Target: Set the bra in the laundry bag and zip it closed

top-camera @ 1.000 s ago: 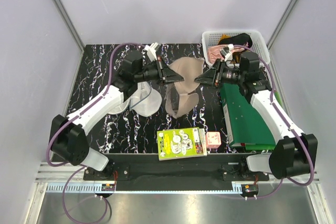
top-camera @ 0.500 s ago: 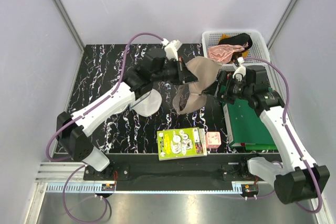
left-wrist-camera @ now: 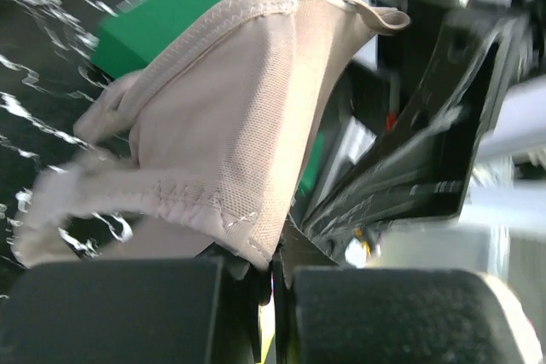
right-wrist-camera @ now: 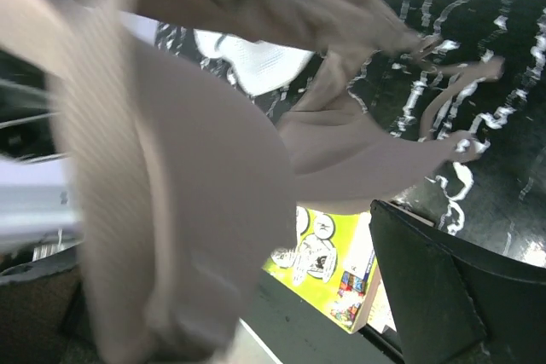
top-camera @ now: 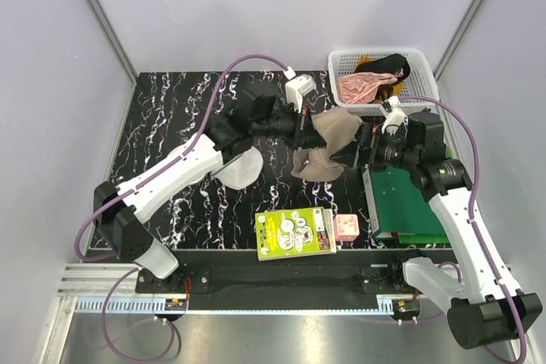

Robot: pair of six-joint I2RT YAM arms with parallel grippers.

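The beige bra point(top-camera: 331, 138) hangs above the middle of the table. My left gripper point(top-camera: 309, 130) is shut on its edge. In the left wrist view the bra point(left-wrist-camera: 230, 117) rises from the closed jaws, pinched at its stitched hem. My right gripper point(top-camera: 362, 147) stands open just right of the bra. In the right wrist view one black finger point(right-wrist-camera: 444, 287) shows at the right, and the blurred bra point(right-wrist-camera: 179, 202) fills the left side. The white mesh laundry bag point(top-camera: 240, 167) lies on the table under my left arm and also shows as the laundry bag point(right-wrist-camera: 256, 61).
A white lattice basket point(top-camera: 420, 62) at the back right holds a pink and a black garment. A green board point(top-camera: 401, 202) lies under my right arm. A yellow-green booklet point(top-camera: 295, 233) and a small pink box point(top-camera: 345, 226) sit at the front edge.
My right gripper has opened, let go of the bra and drawn back to the right. My left gripper has carried the bra to the right, and it now hangs bunched from that gripper alone.
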